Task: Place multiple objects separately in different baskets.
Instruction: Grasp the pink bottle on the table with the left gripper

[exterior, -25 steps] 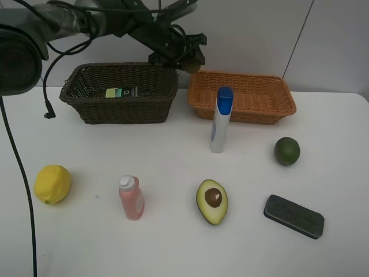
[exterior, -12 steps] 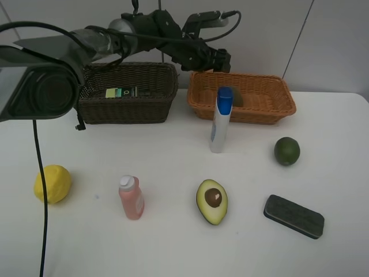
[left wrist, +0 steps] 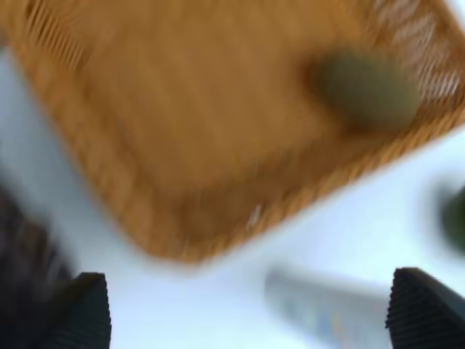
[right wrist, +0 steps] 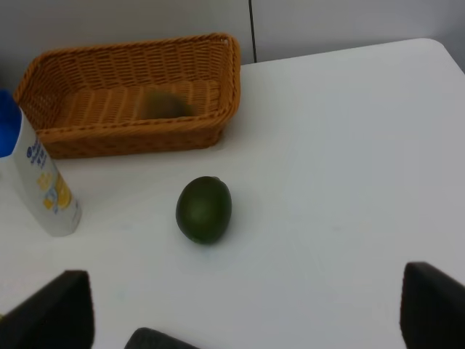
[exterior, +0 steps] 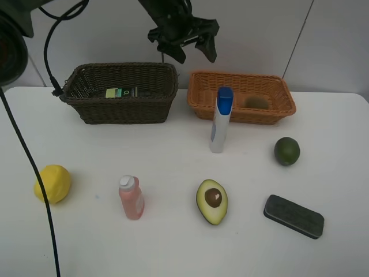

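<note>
My left gripper hangs open and empty above the gap between the two baskets. In its blurred wrist view the left gripper looks down on the orange basket with the kiwi inside. The kiwi lies at the right end of the orange basket. The dark brown basket holds a dark bottle with a green label. On the table are the white blue-capped bottle, lime, lemon, pink bottle, halved avocado and dark block. My right gripper is open, high above the table.
A black cable hangs along the table's left side. Both baskets stand against the back wall. The white bottle stands upright just in front of the orange basket's left half.
The left gripper carried the kiwi from the dark basket's corner over the orange basket, opened and dropped it there. It has since risen and pulled back. The right arm is still.
</note>
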You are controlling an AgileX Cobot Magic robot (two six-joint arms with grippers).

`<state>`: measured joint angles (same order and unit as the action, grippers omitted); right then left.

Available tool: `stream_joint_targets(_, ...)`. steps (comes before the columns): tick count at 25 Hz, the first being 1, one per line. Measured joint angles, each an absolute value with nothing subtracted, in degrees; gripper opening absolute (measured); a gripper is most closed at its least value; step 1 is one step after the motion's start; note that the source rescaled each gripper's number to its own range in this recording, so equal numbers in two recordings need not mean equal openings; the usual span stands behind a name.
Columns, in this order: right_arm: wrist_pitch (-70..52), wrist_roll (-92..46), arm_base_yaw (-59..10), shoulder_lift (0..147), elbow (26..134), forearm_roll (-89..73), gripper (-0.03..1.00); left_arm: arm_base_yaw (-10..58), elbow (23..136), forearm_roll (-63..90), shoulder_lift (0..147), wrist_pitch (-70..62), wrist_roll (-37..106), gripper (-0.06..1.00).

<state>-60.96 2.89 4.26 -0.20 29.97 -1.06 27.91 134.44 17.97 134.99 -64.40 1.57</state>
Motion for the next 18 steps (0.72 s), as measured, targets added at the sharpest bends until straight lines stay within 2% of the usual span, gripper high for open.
stream_joint_targets(5, -60.96, 2.89, 4.26, -0.20, 29.97, -1.06, 1.00, 27.81, 132.78, 12.88, 131.33, -68.77, -5.14, 1.00)
stream_joint_targets(9, -60.96, 2.89, 4.26, -0.20, 29.97, -1.06, 1.00, 27.91, 125.12, 13.70, 124.63, -68.77, -5.93, 1.00)
stream_joint_targets(18, -60.96, 2.89, 4.26, -0.20, 29.97, -1.06, 1.00, 30.08, 87.07, 13.81, 96.32, -68.66, -7.04, 1.00)
